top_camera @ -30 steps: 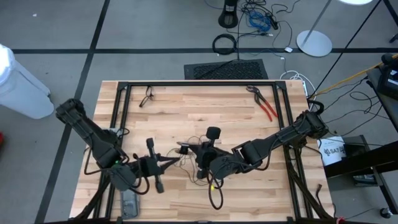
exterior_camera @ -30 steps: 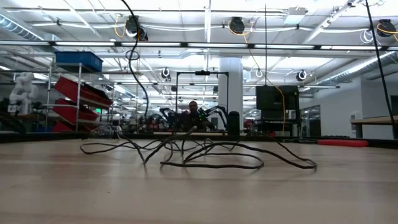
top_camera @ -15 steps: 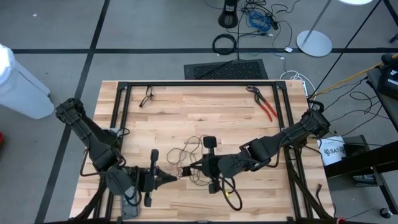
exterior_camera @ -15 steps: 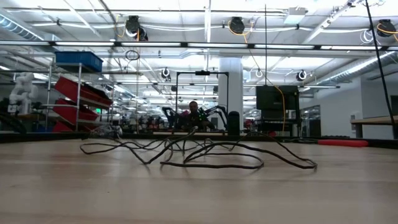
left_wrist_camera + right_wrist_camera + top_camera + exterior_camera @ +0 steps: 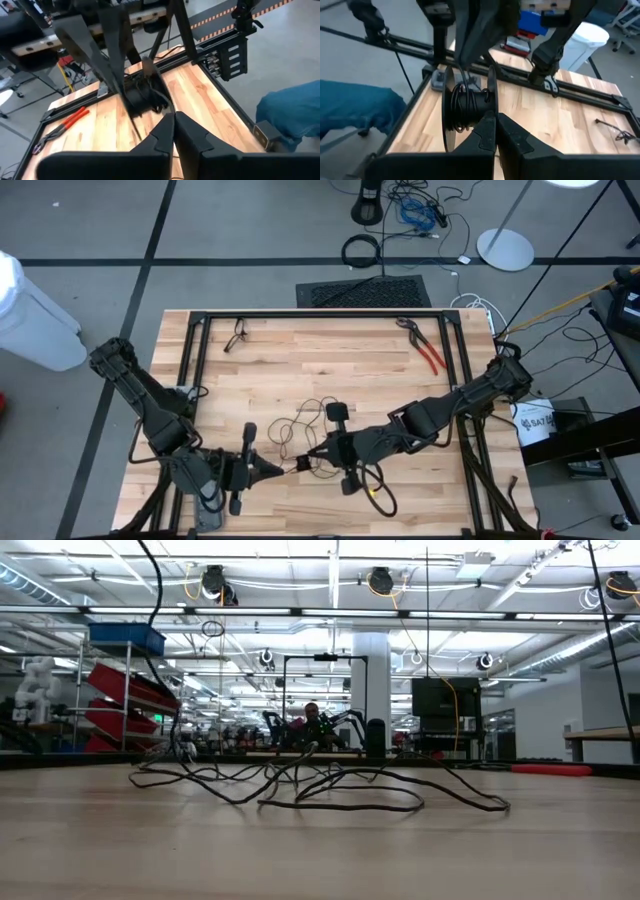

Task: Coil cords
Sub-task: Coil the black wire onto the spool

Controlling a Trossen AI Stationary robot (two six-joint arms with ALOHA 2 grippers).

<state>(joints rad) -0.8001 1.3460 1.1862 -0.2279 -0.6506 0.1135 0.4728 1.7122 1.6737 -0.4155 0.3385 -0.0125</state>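
Trouble could come from the cord (image 5: pixel 300 423) itself. It lay in a loose, messy heap near the middle of the worktop (image 5: pixel 400 370), a bit toward the front edge, and its loops crossed over each other. The left gripper (image 5: pixel 278 469) was held high near the front edge, just beside the heap, with its fingers pressed together. The right gripper (image 5: pixel 312 454) was right across from it, at the heap's front side, and it was closed too. I could not tell if either one had the cord pinched.

If one had it and pulled, the crossed loops could pull tight into a knot. If neither had it, the cord would just stay flat and no coil would form. The two grippers were also very close, so they could bump.
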